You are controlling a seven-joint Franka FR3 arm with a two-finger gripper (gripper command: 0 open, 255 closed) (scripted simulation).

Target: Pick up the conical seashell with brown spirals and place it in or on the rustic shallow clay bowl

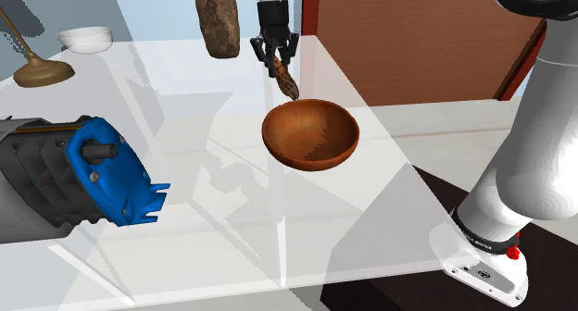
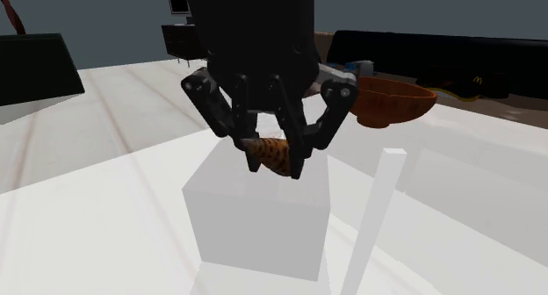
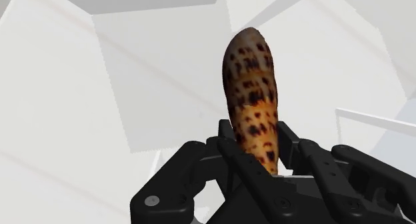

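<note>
We found the seashell (image 3: 250, 103), a long cone mottled cream, orange and dark brown, clamped between the two black fingers of the hand (image 3: 257, 159), with its tapered end sticking out past the fingertips. In the shoulder view the shell hung clear of the counter (image 1: 232, 244), tilted, its point aimed down towards the far rim of the bowl (image 1: 310, 159). From that angle we could not be sure whether the point was over the rim or just behind it. The bowl was a shallow, reddish-brown dish that sat upright on the pale, glassy counter, with nothing inside it.

In the second exterior view the hand and shell sat above a translucent white block (image 2: 255, 227), the bowl lay beyond them towards that view's right, and a thin white post (image 2: 379, 214) stood beside the block.

Farther out in the shoulder view, a blue and grey power tool (image 1: 93, 175) lay at the left edge of the counter. A small white dish (image 1: 85, 41) and a brown flared base with a thin stem (image 1: 42, 71) stood at the far left corner. A rough brown log-like piece (image 1: 218, 22) hung next to the hand, on its left in that view. The white arm (image 1: 542, 161) rose from its stand at the lower right
</note>
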